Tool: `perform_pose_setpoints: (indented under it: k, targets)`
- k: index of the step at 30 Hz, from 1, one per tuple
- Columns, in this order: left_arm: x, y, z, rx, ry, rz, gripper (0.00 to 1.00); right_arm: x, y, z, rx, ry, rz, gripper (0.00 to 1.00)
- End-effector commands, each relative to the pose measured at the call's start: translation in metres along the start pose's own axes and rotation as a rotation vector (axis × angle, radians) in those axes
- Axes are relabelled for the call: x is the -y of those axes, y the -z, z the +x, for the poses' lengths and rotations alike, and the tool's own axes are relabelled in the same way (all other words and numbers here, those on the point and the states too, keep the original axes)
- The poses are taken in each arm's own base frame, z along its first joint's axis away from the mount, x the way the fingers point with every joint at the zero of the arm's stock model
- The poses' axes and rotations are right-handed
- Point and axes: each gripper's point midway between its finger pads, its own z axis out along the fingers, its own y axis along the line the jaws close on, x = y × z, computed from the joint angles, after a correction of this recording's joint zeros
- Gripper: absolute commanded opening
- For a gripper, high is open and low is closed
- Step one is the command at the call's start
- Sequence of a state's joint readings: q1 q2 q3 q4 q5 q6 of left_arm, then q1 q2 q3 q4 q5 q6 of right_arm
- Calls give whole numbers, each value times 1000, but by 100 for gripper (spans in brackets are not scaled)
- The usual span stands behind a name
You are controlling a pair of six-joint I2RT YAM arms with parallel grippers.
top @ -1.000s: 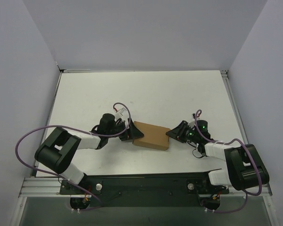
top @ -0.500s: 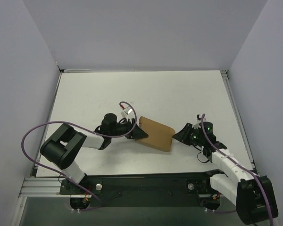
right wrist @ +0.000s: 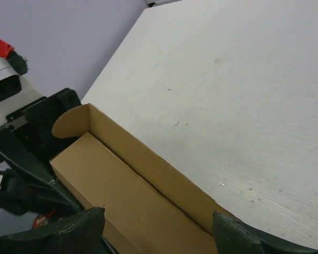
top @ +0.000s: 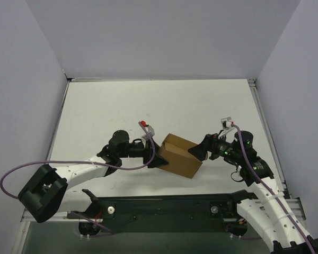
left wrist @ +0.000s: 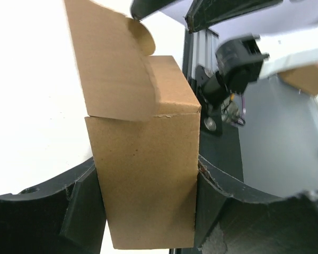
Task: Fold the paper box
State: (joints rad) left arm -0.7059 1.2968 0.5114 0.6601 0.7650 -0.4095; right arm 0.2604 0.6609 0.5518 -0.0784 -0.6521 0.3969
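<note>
The paper box [top: 181, 155] is a brown cardboard box in the middle of the table, raised and tilted. My left gripper [top: 155, 154] is shut on its left end. In the left wrist view the box [left wrist: 143, 132] fills the gap between both fingers [left wrist: 82, 203], and a rounded flap [left wrist: 114, 58] stands up beyond them. My right gripper [top: 197, 150] is at the box's right end with its jaws wide. In the right wrist view the box [right wrist: 116, 180] lies lengthwise ahead, its far side wall [right wrist: 148, 159] upright, and the right gripper [right wrist: 159, 225] is open over its near end.
The white table [top: 164, 106] stretches behind the box to grey walls. The black base rail [top: 164, 206] with both arm mounts runs along the near edge. A purple cable [top: 21, 169] loops off the left arm.
The box went from lying flat to raised and tilted. My left gripper closed on its left end. My right gripper pulled back, returned to the right end and opened wide.
</note>
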Motion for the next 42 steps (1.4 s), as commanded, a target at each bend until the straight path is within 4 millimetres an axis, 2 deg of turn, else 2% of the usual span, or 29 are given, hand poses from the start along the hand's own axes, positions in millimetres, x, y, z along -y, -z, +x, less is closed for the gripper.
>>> perform_pose_setpoints:
  k: [1, 2, 5, 9, 13, 16, 17, 24, 30, 33, 34, 36, 40, 42]
  targets:
    - [26, 4, 20, -109, -88, 71, 56, -42, 13, 5, -82, 203, -118, 84]
    - [33, 5, 18, -114, -96, 81, 56, -52, 17, -3, -71, 238, -131, 85]
    - [46, 7, 20, -123, -111, 101, 56, -64, 21, -1, -117, 302, -145, 85]
    - [58, 11, 15, -107, -123, 123, 56, -59, 18, 3, -139, 338, -120, 85]
    - [63, 12, 13, -106, -128, 136, 57, -63, 13, 9, -165, 337, -158, 85]
    - [69, 12, 11, -106, -128, 165, 57, -74, 9, 19, -220, 325, -240, 85]
    - [71, 12, 12, -109, -123, 173, 57, -84, 11, 25, -247, 315, -306, 85]
    - [83, 13, 5, -106, -121, 220, 57, -110, 16, 51, -397, 326, -440, 85]
    - [87, 15, 2, -96, -127, 230, 57, -112, 15, 69, -472, 348, -443, 85]
    - [88, 16, -1, -85, -134, 226, 57, -110, 14, 72, -485, 352, -432, 78]
    - [88, 16, -2, -82, -137, 224, 57, -109, 13, 74, -491, 361, -427, 71]
    - [88, 17, -4, -72, -142, 215, 58, -108, 13, 76, -504, 368, -416, 64]
    - [86, 16, -8, -61, -147, 193, 67, -107, 12, 77, -502, 389, -394, 51]
    - [80, 16, -7, -67, -133, 160, 77, -105, 12, 74, -491, 396, -379, 48]
